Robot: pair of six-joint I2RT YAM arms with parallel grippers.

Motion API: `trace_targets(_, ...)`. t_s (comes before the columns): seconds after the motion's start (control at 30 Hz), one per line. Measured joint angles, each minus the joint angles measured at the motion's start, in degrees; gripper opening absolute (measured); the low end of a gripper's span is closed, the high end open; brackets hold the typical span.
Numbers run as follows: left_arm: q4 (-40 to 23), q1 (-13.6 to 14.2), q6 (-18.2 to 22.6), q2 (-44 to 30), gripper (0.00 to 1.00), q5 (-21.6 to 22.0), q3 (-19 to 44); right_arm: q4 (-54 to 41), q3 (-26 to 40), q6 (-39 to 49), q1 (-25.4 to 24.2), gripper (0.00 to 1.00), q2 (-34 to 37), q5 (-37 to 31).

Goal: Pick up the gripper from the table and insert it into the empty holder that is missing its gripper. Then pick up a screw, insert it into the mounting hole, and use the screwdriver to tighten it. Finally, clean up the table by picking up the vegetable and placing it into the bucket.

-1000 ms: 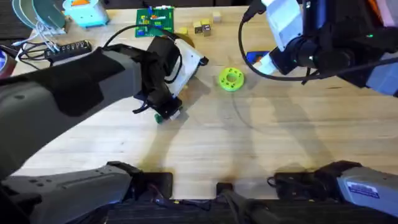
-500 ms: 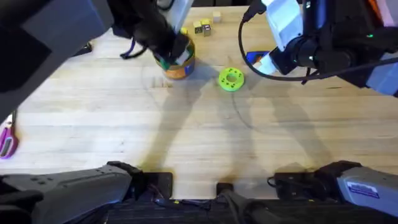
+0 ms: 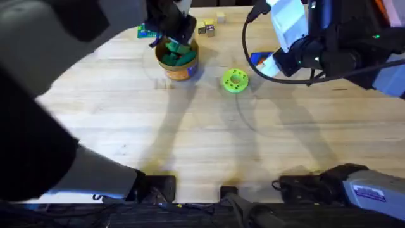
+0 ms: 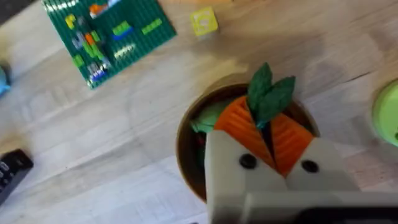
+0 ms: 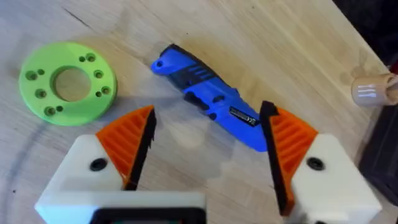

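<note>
Vegetable (image 4: 268, 94) sits pinched in the closed left gripper (image 4: 268, 134) above the bucket (image 3: 178, 58). Released off-centre, it could catch the rim toward 3 o'clock, near the green disc (image 3: 235, 80). Right gripper (image 5: 208, 146) hangs wide open, empty, over the screwdriver (image 5: 208, 96).

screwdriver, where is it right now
The blue screwdriver lies on the wooden table on the robot's right side, just beyond the open right gripper in the right wrist view, with the lime-green disc lying apart from it.

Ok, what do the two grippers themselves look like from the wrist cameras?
Both have white angular finger bases with black screws and orange ribbed pads. Points: left gripper, right gripper. Overhead, the arms are dark grey, and a black cable loops by the right arm.
</note>
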State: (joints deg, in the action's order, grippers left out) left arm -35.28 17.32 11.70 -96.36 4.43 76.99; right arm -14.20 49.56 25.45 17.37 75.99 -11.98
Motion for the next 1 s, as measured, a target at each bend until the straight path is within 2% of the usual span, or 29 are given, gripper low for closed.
trace_targets(0.1, -0.9, -0.1, -2.5, -2.9, 0.014, 1.9, -0.1, 0.0, 0.0, 0.0, 0.0, 0.993, 0.0, 0.6)
trace_targets(0.23, -0.9, -0.1, -4.3, -2.7, 0.024, 3.3, -0.1, 0.0, 0.0, -0.2, 0.0, 0.994, 0.0, 1.1)
trace_targets(0.27, -1.0, -0.1, -4.5, -2.5, 0.122, 3.5, -0.1, 0.0, 0.0, -0.2, 0.0, 0.994, 0.0, 1.2)
trace_targets(0.43, -1.8, -0.1, -5.3, -1.4, 0.917, 4.4, -0.1, -0.5, 0.0, -2.6, 0.0, 0.993, 0.0, 1.3)
trace_targets(0.47, -1.8, -0.1, -5.7, -1.0, 0.972, 4.5, -0.1, -1.6, 0.0, -3.4, 0.0, 0.993, -0.2, 1.4)
trace_targets(0.67, -6.2, 0.3, -8.1, 7.6, 0.992, 4.4, -0.1, -16.4, 3.2, -8.2, 0.0, 0.992, -2.5, 1.6)
trace_targets(0.87, -19.4, 1.5, -9.3, 23.1, 0.993, 4.4, -0.1, -31.5, 14.4, -14.5, 0.0, 0.992, -4.0, 1.8)
trace_targets(1.0, -28.5, 1.5, -9.7, 31.2, 0.993, 4.4, -0.1, -37.1, 19.4, -17.5, 0.0, 0.992, -5.7, 1.8)
